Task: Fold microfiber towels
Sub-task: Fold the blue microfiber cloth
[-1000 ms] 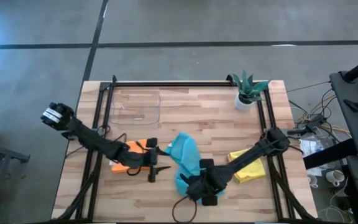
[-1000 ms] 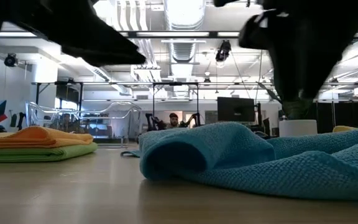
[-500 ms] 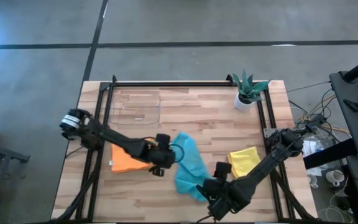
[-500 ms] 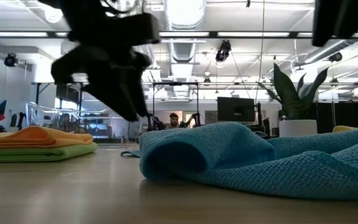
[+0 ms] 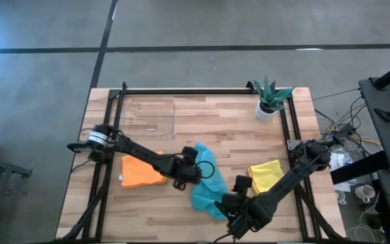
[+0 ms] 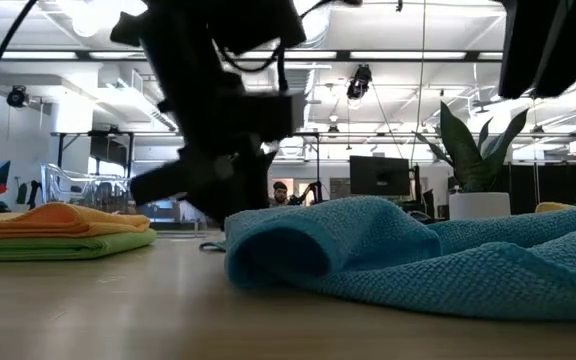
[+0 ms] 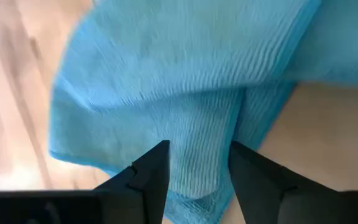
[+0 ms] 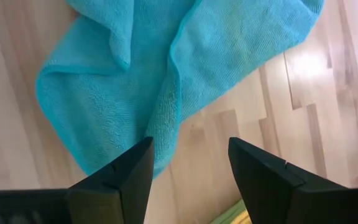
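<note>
A teal towel [image 5: 205, 179] lies crumpled on the wooden table, with a raised fold [image 6: 278, 250] on its left side. My left gripper [image 7: 197, 155] is open and slants down over that left side [image 5: 189, 171], its fingers on either side of a ridge in the cloth. My right gripper [image 8: 188, 168] is open above the towel's near corner [image 5: 219, 207] and holds nothing. An orange towel [image 5: 141, 173] lies folded on a green one [image 6: 68, 246] at the left. A yellow towel [image 5: 266, 173] lies at the right. My left gripper comes at the teal towel slanting down from the table's left. A ridge of cloth [image 7: 197, 134] runs between its open fingers [image 7: 154, 168]. Whether the fingertips touch the cloth, I cannot tell.
A clear tray [image 5: 147, 116] stands at the far left. A small potted plant [image 5: 271, 98] stands at the far right corner. A black frame rail [image 5: 202, 91] runs round the table. Bare wood lies between the tray and the plant.
My left gripper has come down at the teal towel's left side, and has tipped downward. My right gripper has shifted slightly right and risen a little. The teal towel has stayed where it was.
</note>
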